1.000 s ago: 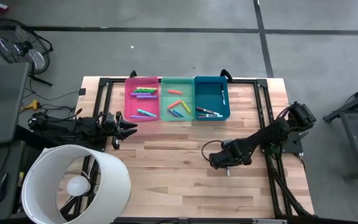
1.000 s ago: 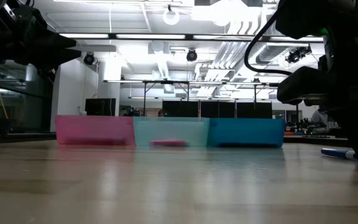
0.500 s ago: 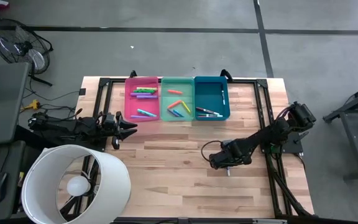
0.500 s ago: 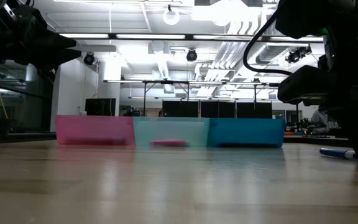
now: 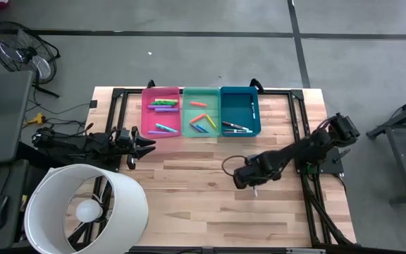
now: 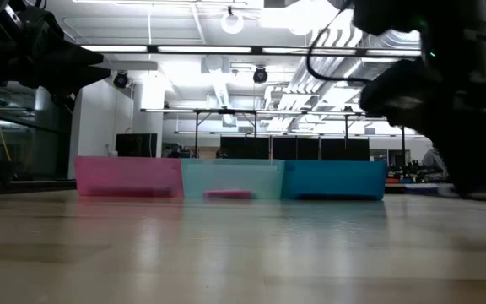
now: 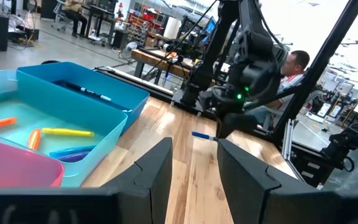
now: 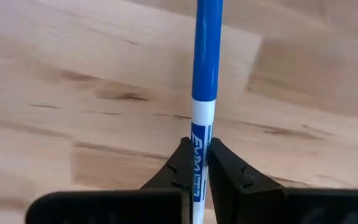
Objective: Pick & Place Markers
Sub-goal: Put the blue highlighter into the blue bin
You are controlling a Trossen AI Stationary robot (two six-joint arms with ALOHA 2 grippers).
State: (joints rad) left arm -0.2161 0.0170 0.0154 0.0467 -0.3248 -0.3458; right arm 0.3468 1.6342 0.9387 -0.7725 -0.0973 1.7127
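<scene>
Right gripper (image 8: 196, 163): fingers pinching blue marker (image 8: 205, 62) above bench (image 8: 73, 93). Left gripper (image 7: 194, 165): idling at nine o'clock, fingers parted, empty.

The right hand (image 7: 219, 132) grips a blue marker (image 7: 202, 135) above the table (image 7: 185, 180), on the near side of the blue bin (image 7: 79, 99).

You're in a robotics lab: a wooden bench (image 5: 203, 204) on bare concrete floor (image 5: 189, 56), exposed ceiling pipes (image 6: 310, 76) (bright strip lights too), rows of workbenches (image 7: 154, 59), and a seated person (image 7: 294, 68) behind.
</scene>
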